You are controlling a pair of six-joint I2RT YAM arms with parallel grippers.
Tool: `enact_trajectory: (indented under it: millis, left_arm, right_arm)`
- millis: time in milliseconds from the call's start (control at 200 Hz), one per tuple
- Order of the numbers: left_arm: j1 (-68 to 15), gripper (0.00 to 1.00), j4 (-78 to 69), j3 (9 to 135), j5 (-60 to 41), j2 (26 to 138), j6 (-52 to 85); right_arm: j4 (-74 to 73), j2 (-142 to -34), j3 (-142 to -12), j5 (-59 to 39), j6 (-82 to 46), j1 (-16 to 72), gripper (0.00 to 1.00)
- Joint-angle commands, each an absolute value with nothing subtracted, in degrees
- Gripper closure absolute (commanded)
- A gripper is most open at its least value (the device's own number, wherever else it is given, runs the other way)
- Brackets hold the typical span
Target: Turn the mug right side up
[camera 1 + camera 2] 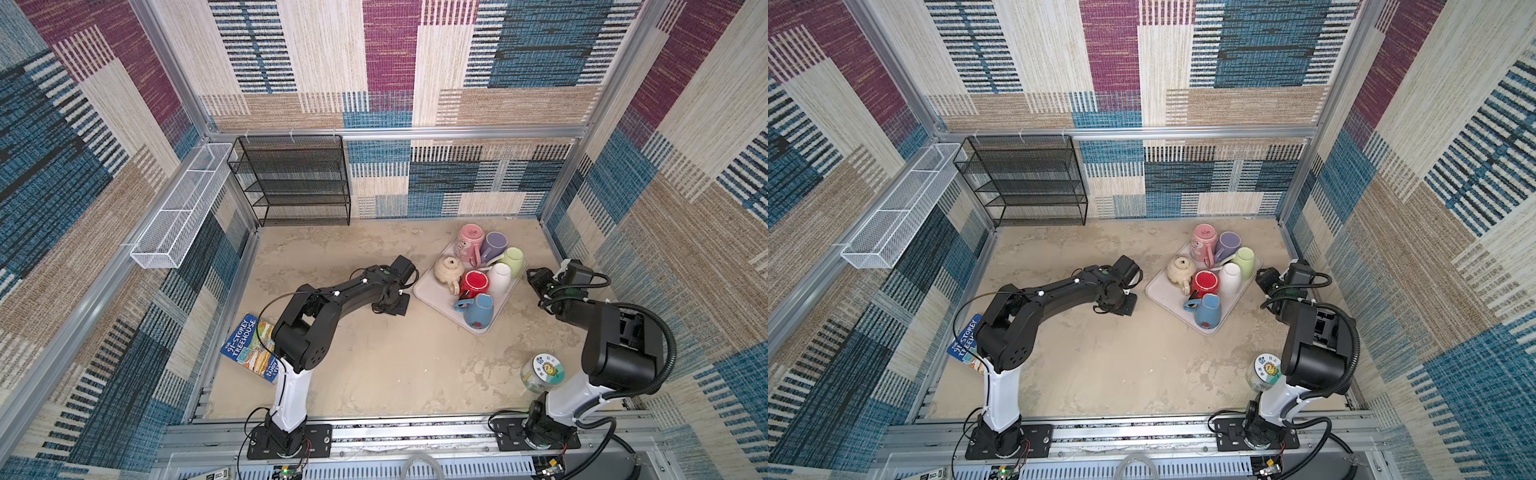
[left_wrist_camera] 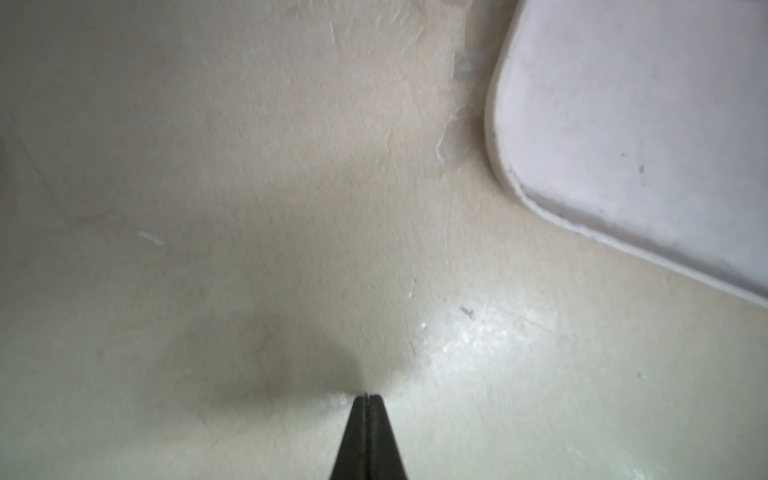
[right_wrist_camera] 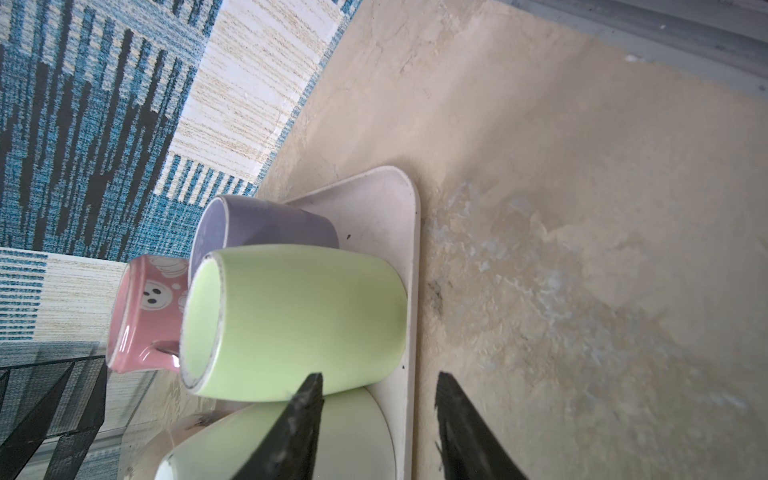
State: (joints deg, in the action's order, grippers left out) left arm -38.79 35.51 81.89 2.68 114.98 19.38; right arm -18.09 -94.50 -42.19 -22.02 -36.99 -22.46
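Several mugs stand on a pale tray. The green mug and the white mug sit bottom up at the tray's right edge, with a purple mug and a pink mug behind them. My right gripper is open and low beside that edge. One finger is over the white mug and the other over the table, with nothing held. My left gripper is shut and empty, just left of the tray.
Red, blue and cream mugs fill the tray's near side. A book lies by the left arm's base and a jar stands by the right arm's. A black mesh shelf and a white wire basket line the back left.
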Motion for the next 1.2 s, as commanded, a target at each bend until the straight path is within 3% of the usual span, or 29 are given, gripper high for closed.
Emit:
enact_trajectory:
  millis: [0, 110, 215, 381, 666, 952, 1197]
  left_arm:
    - [-38.87, 1.00, 33.22, 80.47, 1.83, 113.06, 20.52]
    - [-38.85, 1.00, 32.97, 81.52, 0.39, 112.17, 20.99]
    - [-38.85, 0.88, 32.54, 83.73, -0.44, 112.49, 21.05]
    - [-38.85, 0.72, 32.26, 88.94, -1.46, 115.38, 21.00]
    - [-38.85, 0.61, 32.17, 97.36, -3.32, 122.52, 20.80]
    - [-38.85, 0.59, 31.11, 101.20, -5.97, 126.66, 21.39]
    - [-38.84, 0.61, 31.11, 103.69, -6.86, 129.34, 22.10]
  right_arm:
    - [-17.59, -96.68, -44.36, -23.48, -35.93, -22.41, 0.53]
    - [-15.74, -99.77, -48.00, -23.79, -35.34, -22.48, 0.57]
    - [-13.86, -102.37, -51.67, -23.11, -34.71, -22.47, 0.61]
    - [-10.67, -107.79, -58.18, -23.64, -33.48, -22.41, 0.60]
    - [-2.46, -117.38, -71.68, -23.85, -29.32, -22.46, 0.56]
    - [2.90, -122.62, -78.58, -21.15, -26.38, -22.47, 0.58]
    - [5.61, -126.36, -82.51, -21.35, -24.96, -22.33, 0.66]
